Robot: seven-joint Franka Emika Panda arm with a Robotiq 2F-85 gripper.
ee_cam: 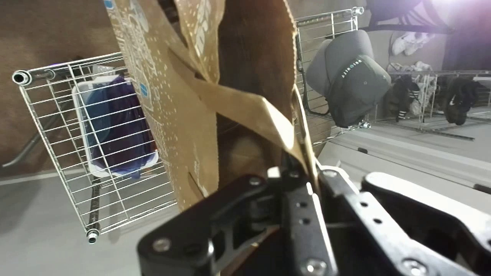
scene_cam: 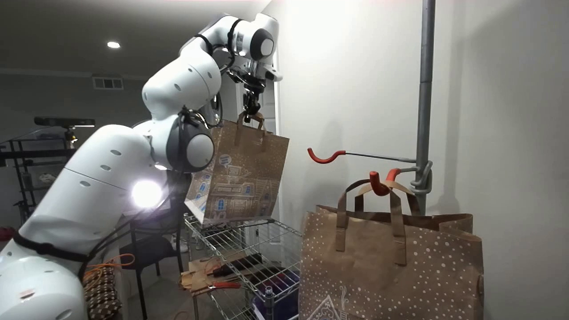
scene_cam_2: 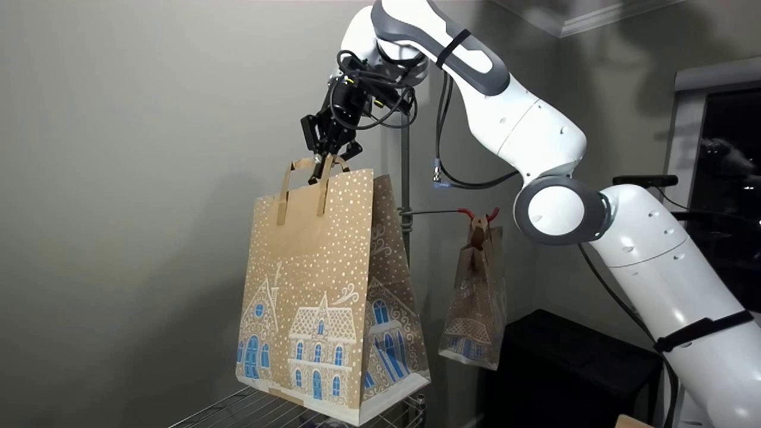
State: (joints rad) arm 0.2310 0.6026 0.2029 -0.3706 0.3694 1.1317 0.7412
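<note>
While the end effector pinches flat paper handles, boxy brown bag, white-dotted, slightly tilted.

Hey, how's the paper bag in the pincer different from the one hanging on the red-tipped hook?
Support: the held bag is gripped at its handles by the pincer, while the hanging bag dangles from the red-tipped hook.
Facing: in an exterior view, the held bag shows a broad face, the hanging bag mainly a narrow side.
Shared: both are brown paper with white dots and blue detailing.
</note>
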